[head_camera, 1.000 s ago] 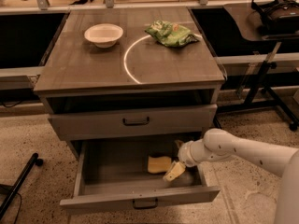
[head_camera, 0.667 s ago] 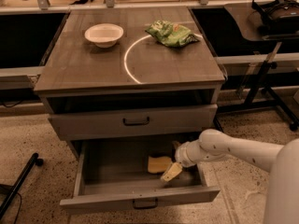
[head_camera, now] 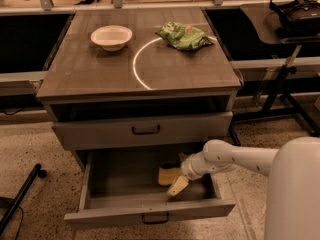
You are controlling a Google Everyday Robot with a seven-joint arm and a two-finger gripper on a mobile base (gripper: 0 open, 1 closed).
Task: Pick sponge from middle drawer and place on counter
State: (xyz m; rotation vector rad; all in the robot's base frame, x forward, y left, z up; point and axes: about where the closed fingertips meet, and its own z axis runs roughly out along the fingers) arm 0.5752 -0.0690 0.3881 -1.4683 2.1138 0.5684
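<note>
The pale-yellow sponge (head_camera: 167, 175) lies in the tray of the pulled-out middle drawer (head_camera: 150, 213), right of its centre. My gripper (head_camera: 177, 185) reaches down into the drawer from the right and sits at the sponge's right front edge, touching or nearly touching it. Part of the sponge is hidden behind the wrist. The grey-brown counter (head_camera: 100, 71) with its white arc is above.
A white bowl (head_camera: 111, 36) and a green wrinkled snack bag (head_camera: 183, 36) sit on the back of the counter. The drawer above (head_camera: 145, 130) is slightly out. A black stand leg (head_camera: 20, 196) lies on the floor at left, and a desk frame (head_camera: 280, 84) stands at right.
My gripper has moved left inside the drawer, closing in on the sponge. The sponge, the drawers and the counter items have not moved.
</note>
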